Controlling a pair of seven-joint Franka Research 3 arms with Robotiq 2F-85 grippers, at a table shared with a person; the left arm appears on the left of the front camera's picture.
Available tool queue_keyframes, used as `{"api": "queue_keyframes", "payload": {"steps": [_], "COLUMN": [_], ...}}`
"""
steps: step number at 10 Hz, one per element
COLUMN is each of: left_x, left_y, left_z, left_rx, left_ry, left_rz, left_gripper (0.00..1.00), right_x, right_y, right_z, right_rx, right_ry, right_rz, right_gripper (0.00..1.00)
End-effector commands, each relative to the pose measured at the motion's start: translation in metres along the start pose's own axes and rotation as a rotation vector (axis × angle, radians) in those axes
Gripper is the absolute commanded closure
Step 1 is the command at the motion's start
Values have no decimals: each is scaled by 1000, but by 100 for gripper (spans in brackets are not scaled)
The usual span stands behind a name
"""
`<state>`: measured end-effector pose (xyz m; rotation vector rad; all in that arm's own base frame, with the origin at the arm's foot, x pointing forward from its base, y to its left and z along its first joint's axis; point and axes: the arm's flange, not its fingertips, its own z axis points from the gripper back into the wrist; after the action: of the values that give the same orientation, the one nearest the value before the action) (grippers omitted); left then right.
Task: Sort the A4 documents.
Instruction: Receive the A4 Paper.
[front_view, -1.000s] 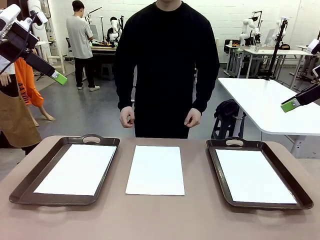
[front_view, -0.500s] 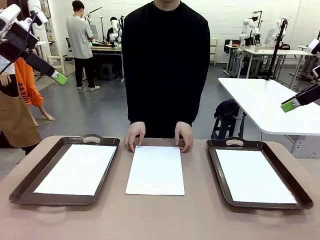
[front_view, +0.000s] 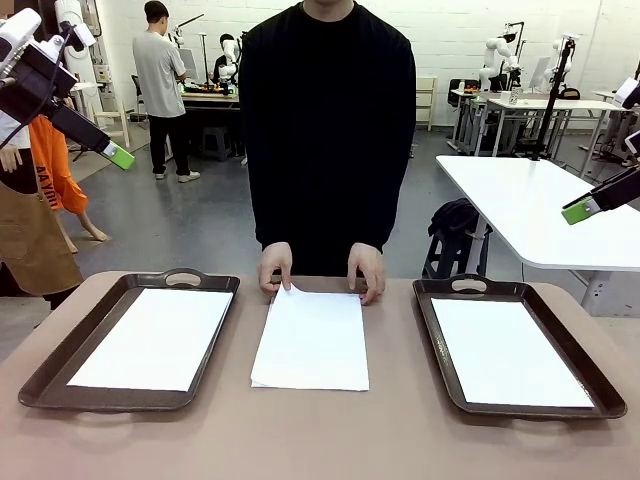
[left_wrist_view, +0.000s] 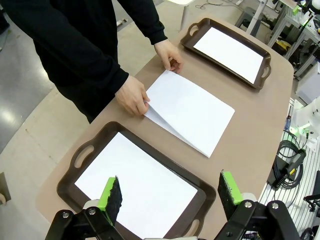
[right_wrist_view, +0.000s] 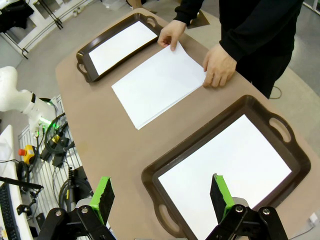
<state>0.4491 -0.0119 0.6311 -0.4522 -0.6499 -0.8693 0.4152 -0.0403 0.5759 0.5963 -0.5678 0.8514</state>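
While my arms hang raised at the tabletop's (front_view: 320, 440) sides, my left fingers (left_wrist_view: 112, 197) and right fingers (right_wrist_view: 102, 200) stand wide apart and empty, probably to leave the person room. Below, the left tray (front_view: 100, 400) and right tray (front_view: 540, 411) each hold a white sheet (front_view: 150, 340), seemingly as sorting destinations. Between them lies the pile of A4 documents (front_view: 310, 350), long axis running from me toward the person, whose one hand (front_view: 274, 268) lifts the top sheet's far corner while the other hand (front_view: 367, 272) steadies it.
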Motion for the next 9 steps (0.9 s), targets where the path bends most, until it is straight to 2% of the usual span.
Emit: {"api": "queue_keyframes", "payload": {"steps": [1, 9], "left_x": [0, 0], "left_y": [-1, -1], "left_z": [1, 1], "left_rx": [2, 2], "left_ry": [0, 0], "left_rz": [-3, -3], "left_gripper": [0, 0], "right_x": [0, 0], "right_y": [1, 1], "right_z": [-1, -1], "right_rx": [5, 5], "right_ry": [-2, -2], "right_rz": [4, 4], "right_gripper": [0, 0]}}
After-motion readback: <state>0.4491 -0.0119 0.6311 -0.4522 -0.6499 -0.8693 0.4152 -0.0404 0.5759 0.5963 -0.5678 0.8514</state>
